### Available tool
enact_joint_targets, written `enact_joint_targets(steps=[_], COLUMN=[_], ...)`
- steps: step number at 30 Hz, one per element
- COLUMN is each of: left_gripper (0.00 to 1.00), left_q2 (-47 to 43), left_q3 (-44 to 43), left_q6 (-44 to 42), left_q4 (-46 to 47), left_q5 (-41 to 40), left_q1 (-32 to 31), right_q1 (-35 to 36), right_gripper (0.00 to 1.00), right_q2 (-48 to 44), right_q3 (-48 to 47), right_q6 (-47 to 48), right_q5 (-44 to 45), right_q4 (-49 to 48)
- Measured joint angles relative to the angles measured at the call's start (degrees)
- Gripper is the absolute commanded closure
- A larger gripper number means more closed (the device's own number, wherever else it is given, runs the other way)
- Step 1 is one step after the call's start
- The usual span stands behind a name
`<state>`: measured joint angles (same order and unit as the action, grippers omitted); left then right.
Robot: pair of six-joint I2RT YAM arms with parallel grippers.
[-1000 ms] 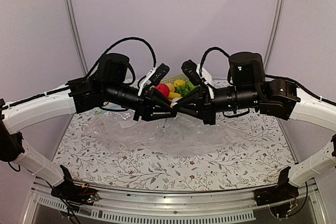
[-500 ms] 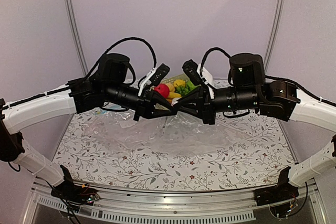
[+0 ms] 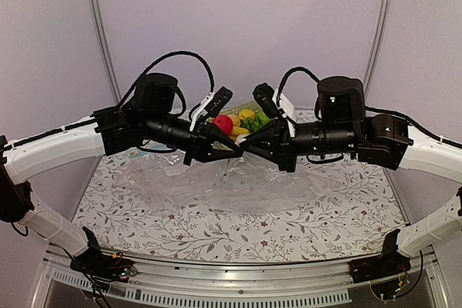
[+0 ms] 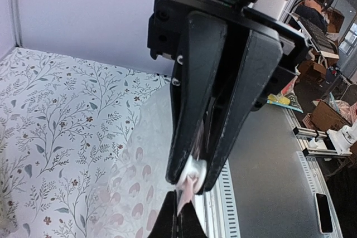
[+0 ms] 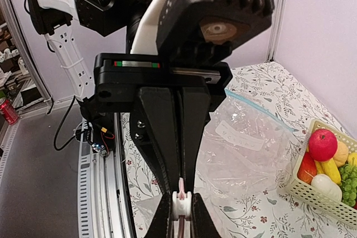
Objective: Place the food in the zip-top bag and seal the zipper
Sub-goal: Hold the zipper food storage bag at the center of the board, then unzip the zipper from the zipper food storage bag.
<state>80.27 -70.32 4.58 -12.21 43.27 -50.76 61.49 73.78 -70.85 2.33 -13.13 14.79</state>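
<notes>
- The left end effector [image 3: 235,148] and the right end effector [image 3: 250,145] meet tip to tip above the middle of the floral-patterned bench [image 3: 144,214].
- The left end effector's jaws are narrow, pinched on the thin pink zipper strip [image 4: 187,193].
- The right end effector's jaws are also narrow, clamped on the small white slider tab [image 5: 181,203] that rides on that strip, just beside the left tips.
- The large clear crinkly zip-top bag [image 3: 238,191] lies spread on the bench beneath both arms, with its mouth edge lifted up to the tips.
- The food sits in a cream plastic mesh basket [image 5: 312,199] at the far side of the bench: a glossy red apple [image 5: 323,144], a yellow banana [image 5: 328,168], a white oblong piece [image 5: 326,186] and green grapes [image 5: 348,185].
- The part of the bag with a blue strip and white label [image 5: 251,154] lies flat on the bench near the basket.
</notes>
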Motion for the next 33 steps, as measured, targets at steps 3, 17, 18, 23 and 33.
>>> enact_joint_targets(steps=[3,17,18,23,33], left_gripper=[1.0,1.0,1.0,1.0,1.0], left_q2=[0.0,0.0,0.0,-0.02,-0.02], left_q3=[0.0,0.0,0.0,0.0,0.0], left_q6=[0.07,0.22,0.22,0.28,0.76], left_q4=[0.07,0.72,0.74,0.85,0.9], left_q5=[0.02,0.26,0.26,0.66,1.14], left_q1=[0.24,1.53,1.62,2.19,3.21], right_q1=[0.02,0.09,0.11,0.11,0.11], right_gripper=[1.0,1.0,1.0,1.0,1.0], right_q2=[-0.09,-0.35,-0.39,-1.09,-2.03], right_q3=[0.13,0.39,0.44,0.85,1.57], right_q6=[0.0,0.04,0.07,0.09,0.31], right_q5=[0.7,3.3,3.5,4.04,5.68], right_q4=[-0.07,-0.02,-0.02,0.42,1.03])
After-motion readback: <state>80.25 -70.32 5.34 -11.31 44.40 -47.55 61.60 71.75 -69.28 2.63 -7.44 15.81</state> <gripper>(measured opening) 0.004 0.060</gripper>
